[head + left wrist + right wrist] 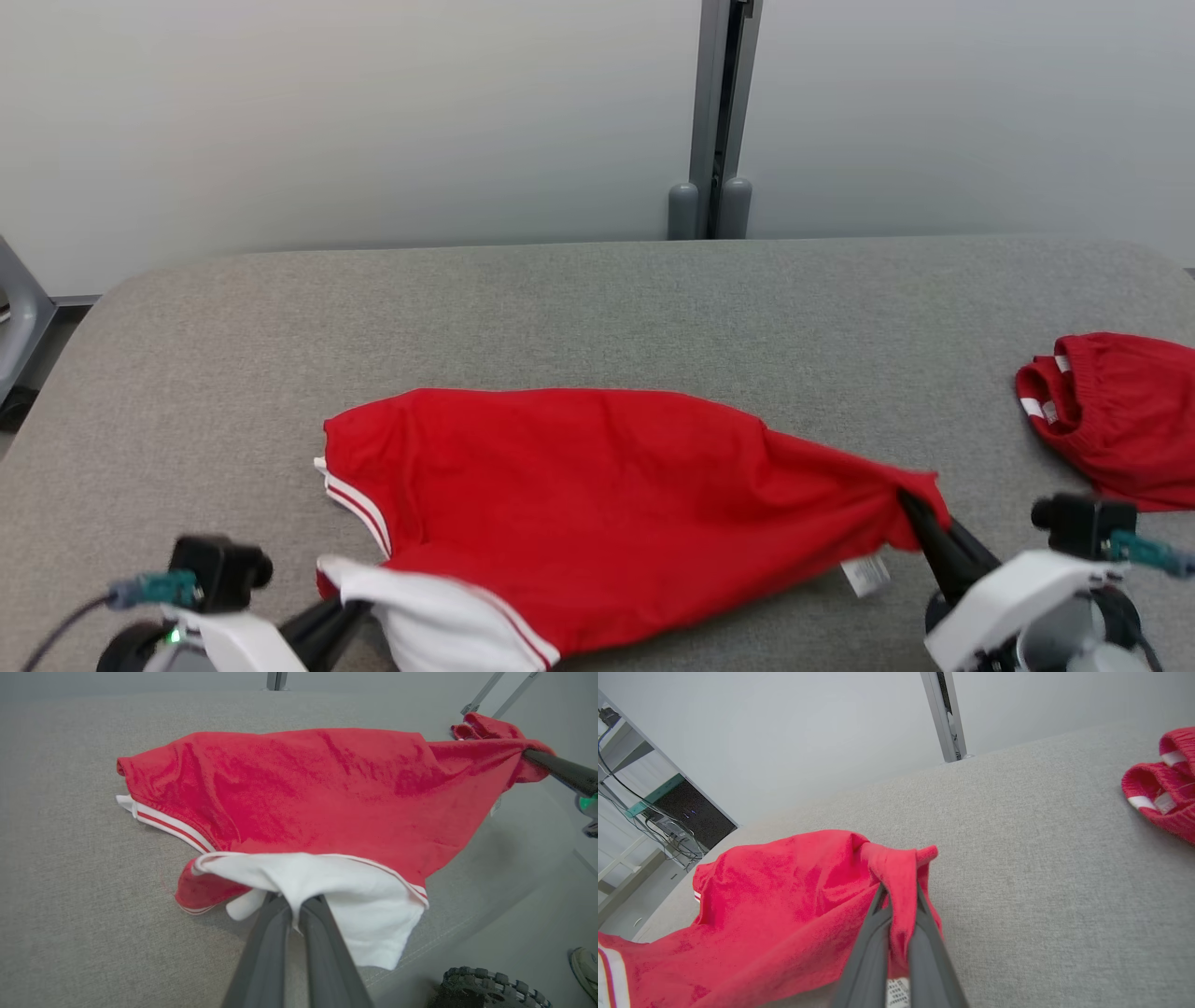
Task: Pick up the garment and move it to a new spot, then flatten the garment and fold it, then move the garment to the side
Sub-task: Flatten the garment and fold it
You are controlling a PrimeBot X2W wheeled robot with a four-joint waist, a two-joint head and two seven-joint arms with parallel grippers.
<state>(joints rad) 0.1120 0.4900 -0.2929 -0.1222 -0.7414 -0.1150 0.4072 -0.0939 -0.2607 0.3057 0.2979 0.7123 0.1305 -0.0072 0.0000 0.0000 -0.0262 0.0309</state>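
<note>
Two ends of red garment (597,495) pinched, left gripper (295,904), right gripper (900,889)

**Findings: Hidden and Cropped Items**

The left gripper (295,906) has its fingertips buried under the white fold of the garment (317,788). The right gripper (899,892) has its tips wrapped in the garment's red corner. The head view's edge cuts off the garment's near side at 6 o'clock. The print on the label (865,574) is too small to read. The second garment (1120,429) is cropped at 3 o'clock. In the left wrist view, the shoe (584,967) is cropped at 4 o'clock.
</note>
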